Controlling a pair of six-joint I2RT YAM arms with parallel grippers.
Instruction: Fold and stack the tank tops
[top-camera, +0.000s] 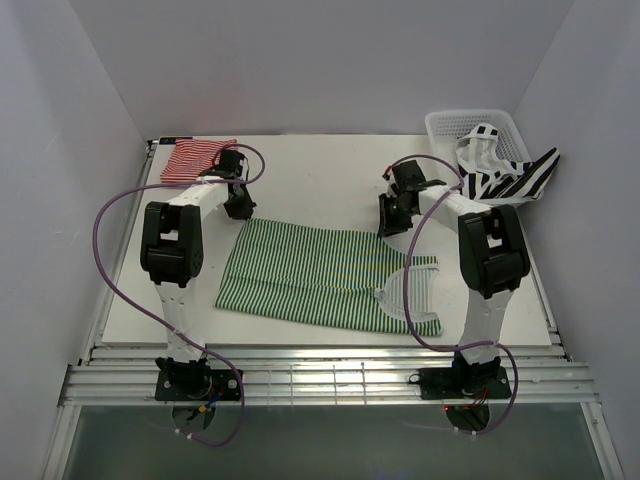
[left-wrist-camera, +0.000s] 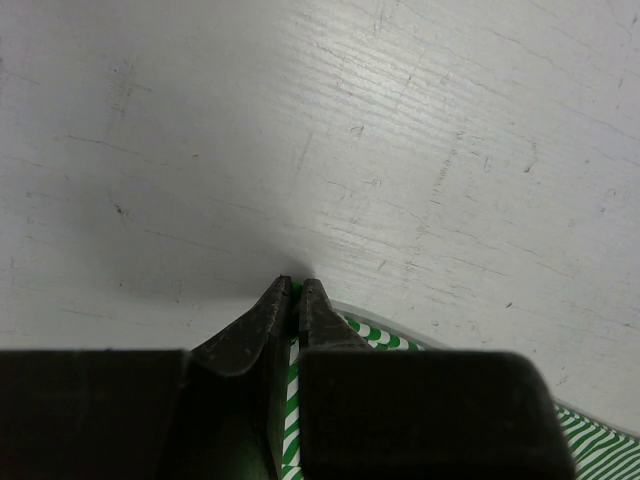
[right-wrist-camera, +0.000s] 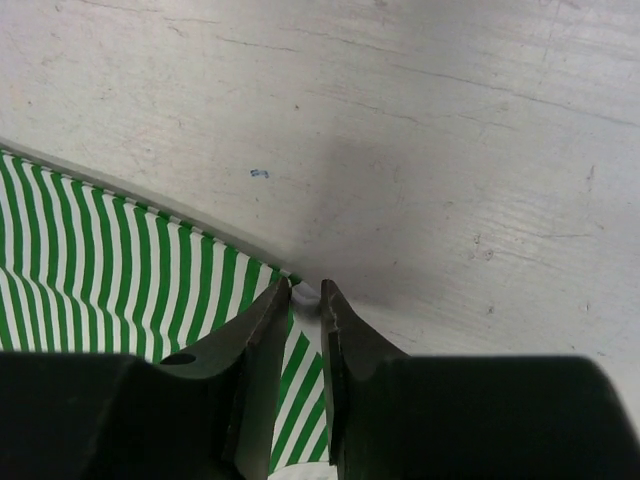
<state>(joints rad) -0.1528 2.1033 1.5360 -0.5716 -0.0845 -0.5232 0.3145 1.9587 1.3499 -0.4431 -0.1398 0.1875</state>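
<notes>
Green-and-white tank top (top-camera: 310, 270) lies spread flat in the middle of the counter (top-camera: 320, 180). I see my left pincer (left-wrist-camera: 297, 284) clenched on its far left corner, my right pincer (right-wrist-camera: 305, 290) closing on its far right corner.

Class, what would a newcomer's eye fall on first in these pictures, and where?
The green top lies mid-table, the left tool pinching a far corner, the right tool closing on the other. A red top sits at the far left; a black-and-white top hangs over the basket, far right.
</notes>
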